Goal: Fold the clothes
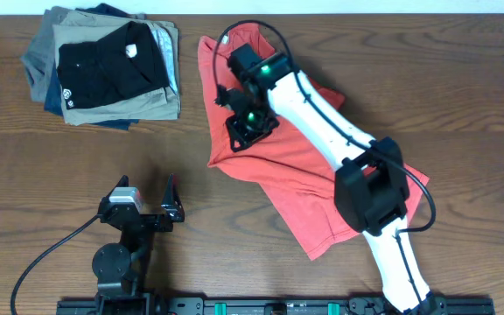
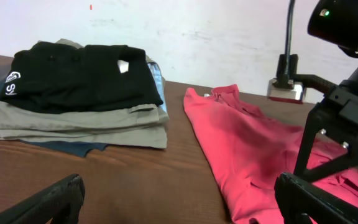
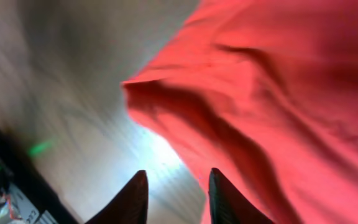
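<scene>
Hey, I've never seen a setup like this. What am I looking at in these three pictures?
Two robot arms, left and right, work at a wooden table. One picture looks down from above; the other two come from cameras on each wrist, so claw tips show at the bottom. On the table lie a rumpled red T-shirt and a stack of folded clothes, black on top. The right claw hangs over the shirt's edge, slightly parted, gripping nothing. The left claw is wide open and empty.

white round logo (image 2: 11, 84) on black folded garment (image 2: 79, 78), possibly an "S" (too small to confirm), white tag (image 2: 123, 66) unreadable
</scene>
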Controlling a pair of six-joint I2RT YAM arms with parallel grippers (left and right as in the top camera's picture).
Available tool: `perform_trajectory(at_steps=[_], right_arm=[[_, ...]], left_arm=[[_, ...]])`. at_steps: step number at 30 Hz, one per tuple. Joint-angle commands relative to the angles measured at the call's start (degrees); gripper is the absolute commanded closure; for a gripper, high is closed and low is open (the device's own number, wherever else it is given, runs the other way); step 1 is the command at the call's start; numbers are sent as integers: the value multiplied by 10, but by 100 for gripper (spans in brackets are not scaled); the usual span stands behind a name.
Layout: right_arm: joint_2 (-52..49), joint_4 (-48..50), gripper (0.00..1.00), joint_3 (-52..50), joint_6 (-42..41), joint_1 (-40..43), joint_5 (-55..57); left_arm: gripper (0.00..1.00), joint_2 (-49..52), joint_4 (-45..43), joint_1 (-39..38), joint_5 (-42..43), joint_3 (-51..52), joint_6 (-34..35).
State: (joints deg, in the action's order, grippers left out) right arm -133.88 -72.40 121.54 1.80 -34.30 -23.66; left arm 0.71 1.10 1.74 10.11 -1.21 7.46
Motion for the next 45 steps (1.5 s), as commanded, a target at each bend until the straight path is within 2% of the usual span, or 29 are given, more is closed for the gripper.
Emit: perform_trajectory(at_steps=[1,7,13,14,16,19,23,36,40,44,45], right_arm=[[11,12,1,6,-5,51,12],[11,57,1,6,-4,140,12],[3,154,1,5,-5,202,25],[0,171,2,5,-5,208,25],[-9,204,11,5,-5,218,25],[-23,225,26,5,-30,224,24],[-40,219,33,5,-48,221,24],[-87,221,34,5,-48,198,24],[-87,219,57,5,-48,193,22],[-86,218,98,5,-49,184,22],[-86,218,99,5,-54,182,22]], left_arm=[[2,0,19,2,6,10,-3],[2,0,19,2,6,10,-3],[2,0,19,2,6,10,-3],[2,0,19,2,6,10,-3],[2,0,19,2,6,10,-3],[2,0,19,2,6,10,-3],[2,0,19,2,6,10,-3],[2,0,19,2,6,10,-3],[2,0,19,2,6,10,-3],[2,0,19,2,6,10,-3],[2,0,19,2,6,10,-3]])
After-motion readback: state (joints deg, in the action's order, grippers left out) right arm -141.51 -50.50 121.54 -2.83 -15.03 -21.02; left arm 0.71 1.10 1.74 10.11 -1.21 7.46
